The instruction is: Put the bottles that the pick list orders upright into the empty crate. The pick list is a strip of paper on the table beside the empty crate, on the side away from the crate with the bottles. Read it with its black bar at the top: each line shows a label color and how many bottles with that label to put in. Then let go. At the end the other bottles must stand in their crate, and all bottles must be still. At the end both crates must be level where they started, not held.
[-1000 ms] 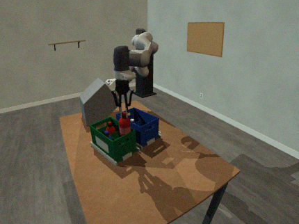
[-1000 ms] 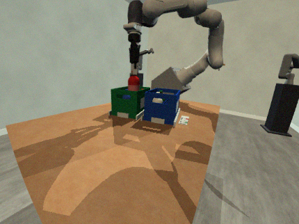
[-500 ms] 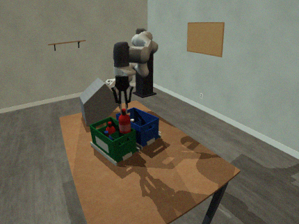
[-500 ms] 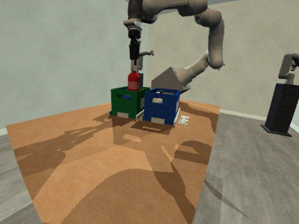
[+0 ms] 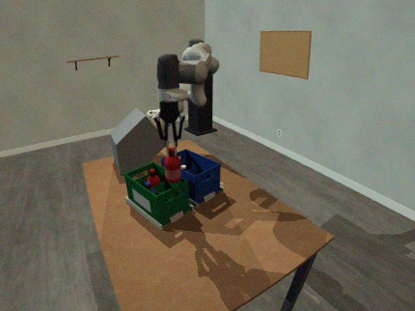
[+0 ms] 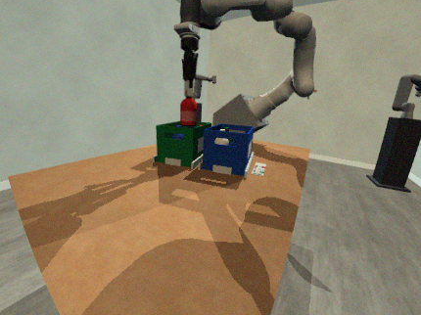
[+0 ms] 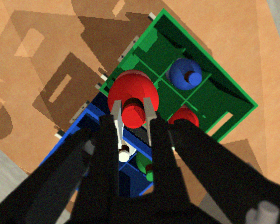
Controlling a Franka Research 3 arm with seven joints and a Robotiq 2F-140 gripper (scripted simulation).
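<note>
One red bottle, clamped by its neck in my gripper (image 5: 172, 149) (image 6: 189, 94) (image 7: 133, 111).

The red bottle (image 5: 173, 168) (image 6: 188, 112) (image 7: 133, 92) hangs upright above the green crate (image 5: 174, 212) (image 6: 172, 152) (image 7: 231, 86); the blue crate (image 5: 207, 183) (image 6: 238, 153) (image 7: 90, 116), already holding a white-capped bottle (image 5: 183, 167) (image 7: 124, 154) and a green bottle (image 7: 145, 165), adjoins it. Risk: crossing too low could catch the bottle's base on a rim and tip a crate; a weak neck grip could let it swing.
</note>
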